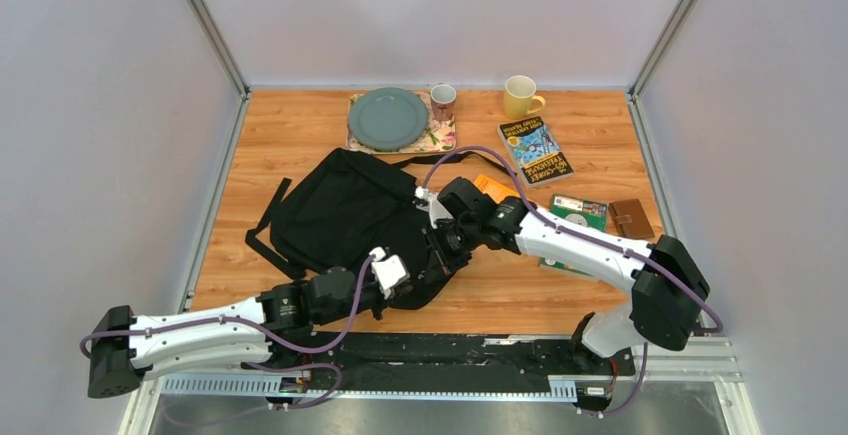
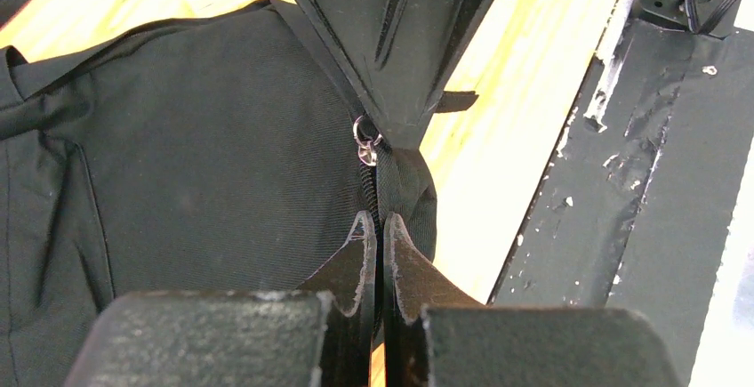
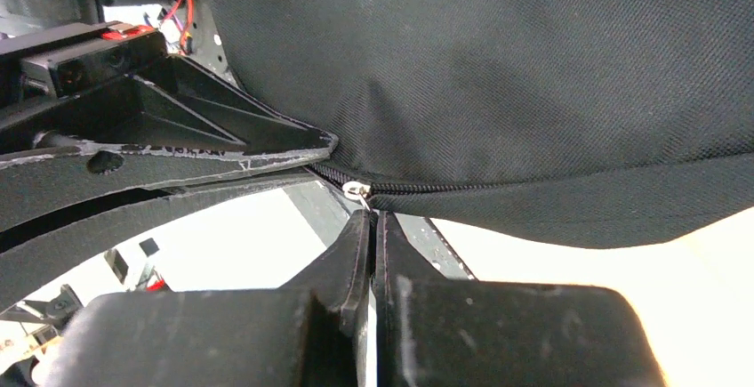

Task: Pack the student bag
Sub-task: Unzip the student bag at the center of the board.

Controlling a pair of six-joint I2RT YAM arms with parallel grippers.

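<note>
Packing looks barely begun: the large black soft fabric backpack (image 1: 340, 210) lies limp in the middle of the wooden table (image 1: 290, 125), zip seemingly closed, while the blue-and-yellow paperback book (image 1: 535, 151), the green-covered book (image 1: 580, 212) and the small brown wallet (image 1: 631, 219) lie outside it to its right. At its near right edge the left gripper (image 2: 374, 227) has its fingers together, pinching the fabric beside the zip, and the right gripper (image 3: 372, 222) is likewise closed, apparently on the small silver zip pull (image 3: 358, 191). The bag is rounded and rumpled, its long straps trailing left
</note>
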